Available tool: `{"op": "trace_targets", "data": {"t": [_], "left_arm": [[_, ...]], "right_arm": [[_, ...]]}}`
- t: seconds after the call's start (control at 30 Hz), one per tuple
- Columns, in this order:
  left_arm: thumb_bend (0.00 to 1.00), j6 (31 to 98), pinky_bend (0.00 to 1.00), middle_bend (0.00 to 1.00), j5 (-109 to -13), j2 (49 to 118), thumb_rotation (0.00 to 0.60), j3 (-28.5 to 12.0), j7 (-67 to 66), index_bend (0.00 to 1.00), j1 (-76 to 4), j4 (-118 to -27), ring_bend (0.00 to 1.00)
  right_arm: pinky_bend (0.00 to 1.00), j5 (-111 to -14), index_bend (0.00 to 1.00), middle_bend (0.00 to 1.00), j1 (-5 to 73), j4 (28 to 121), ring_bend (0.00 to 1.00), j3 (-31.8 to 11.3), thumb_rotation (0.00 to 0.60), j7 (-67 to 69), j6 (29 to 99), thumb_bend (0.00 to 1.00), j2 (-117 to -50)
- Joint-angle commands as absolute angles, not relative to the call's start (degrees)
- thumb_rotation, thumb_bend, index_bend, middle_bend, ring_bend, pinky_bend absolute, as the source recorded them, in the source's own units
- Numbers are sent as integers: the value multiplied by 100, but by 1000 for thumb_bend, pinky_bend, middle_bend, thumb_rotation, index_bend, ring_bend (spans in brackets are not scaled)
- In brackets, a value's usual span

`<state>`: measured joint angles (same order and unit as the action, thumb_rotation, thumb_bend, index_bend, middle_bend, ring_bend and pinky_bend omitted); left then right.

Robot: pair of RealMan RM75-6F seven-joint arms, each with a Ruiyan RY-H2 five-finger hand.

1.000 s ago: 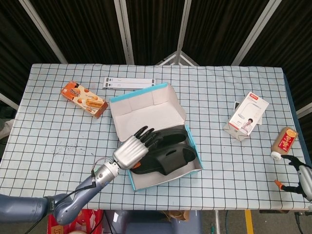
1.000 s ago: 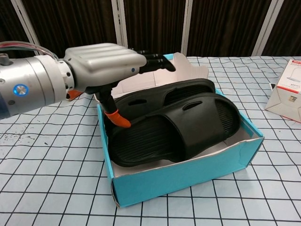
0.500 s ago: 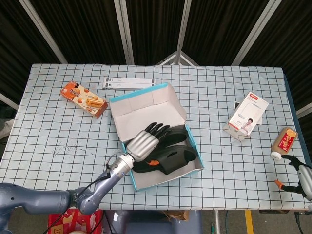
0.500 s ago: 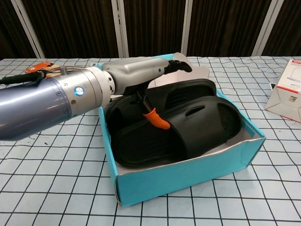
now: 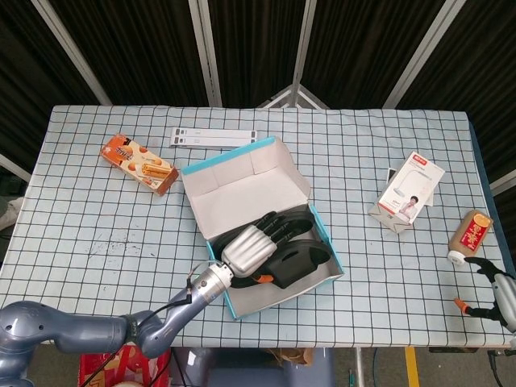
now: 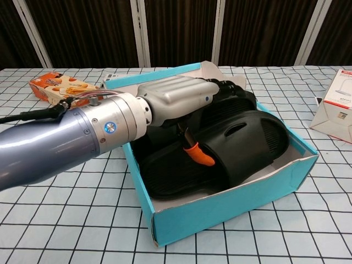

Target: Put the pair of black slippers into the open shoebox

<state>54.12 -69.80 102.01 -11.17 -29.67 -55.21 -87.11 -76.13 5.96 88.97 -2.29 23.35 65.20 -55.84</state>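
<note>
black ribbed slippers (image 6: 242, 143) in shoebox (image 6: 231, 206)

Black slippers (image 6: 242, 137), blue shoebox (image 6: 231, 203)

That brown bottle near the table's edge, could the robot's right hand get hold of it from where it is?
Probably yes. The right hand sits open just below the brown bottle, with only bare checkered table between them. The white carton stands off to the side, out of the way.
</note>
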Motion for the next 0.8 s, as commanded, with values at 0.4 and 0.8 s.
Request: {"op": "trace_targets", "data": {"t": [0.4, 0.8], "left_arm": [[157, 5163, 63, 0, -6697, 10427, 489, -1044, -2790, 0, -5556, -8359, 0], [158, 4865, 115, 0, -6437, 10516, 492, -896, -3113, 0, -5695, -8170, 0]], "right_arm": [[213, -7641, 237, 214, 571, 8907, 262, -224, 600, 2367, 6567, 234, -5566], [213, -7703, 237, 214, 574, 8939, 262, -213, 600, 2364, 6594, 234, -5560]]}}
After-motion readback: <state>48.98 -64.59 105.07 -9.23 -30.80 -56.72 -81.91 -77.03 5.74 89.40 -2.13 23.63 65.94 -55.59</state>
